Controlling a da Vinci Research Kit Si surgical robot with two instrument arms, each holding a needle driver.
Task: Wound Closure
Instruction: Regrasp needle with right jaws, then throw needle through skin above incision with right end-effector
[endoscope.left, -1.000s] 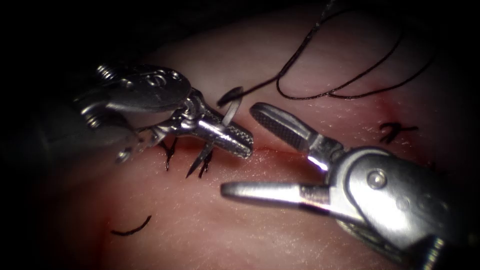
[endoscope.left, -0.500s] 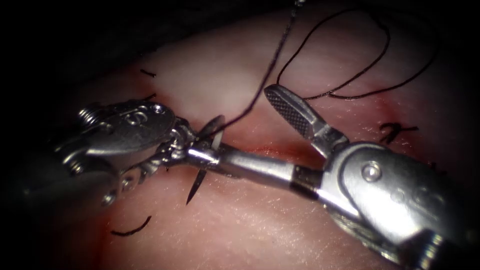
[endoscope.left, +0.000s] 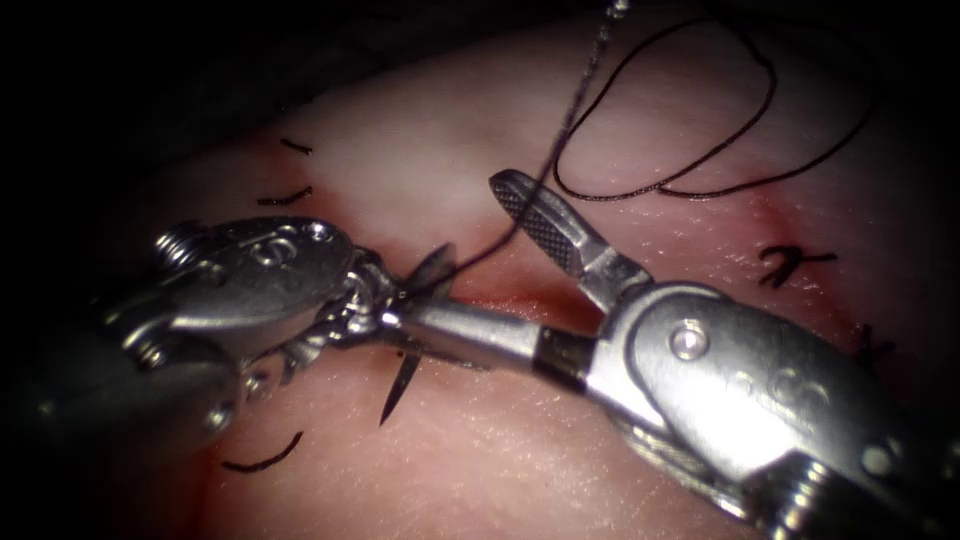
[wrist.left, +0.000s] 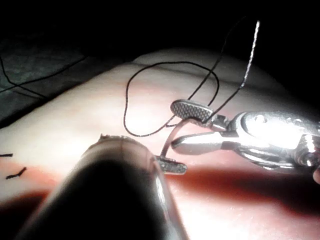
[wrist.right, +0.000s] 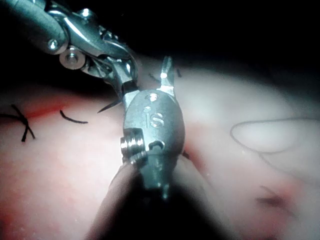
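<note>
At left of the cut, polished steel left tool (endoscope.left: 385, 312) clamped on curved needle (endoscope.left: 400, 385), sharp tip free above glistening tissue (endoscope.left: 450, 450). Rightward, right tool (endoscope.left: 455, 265) wide open with cross-hatched jaw faces, nothing held, now pushed closer, lower jaw beside needle. Dark thread (endoscope.left: 660, 185) looping beyond, shifted.

Tissue (endoscope.left: 520, 450) carries everything: pale pink slab w/ cut (endoscope.left: 520, 298) running left–right, red fluid (endoscope.left: 500, 296) along it. Lying on it: thread (endoscope.left: 700, 170) looped at far right; cut thread end (endoscope.left: 262, 462) at near left; two short ends (endoscope.left: 285, 196) far left; knotted stitch (endoscope.left: 790, 262) at right.
</note>
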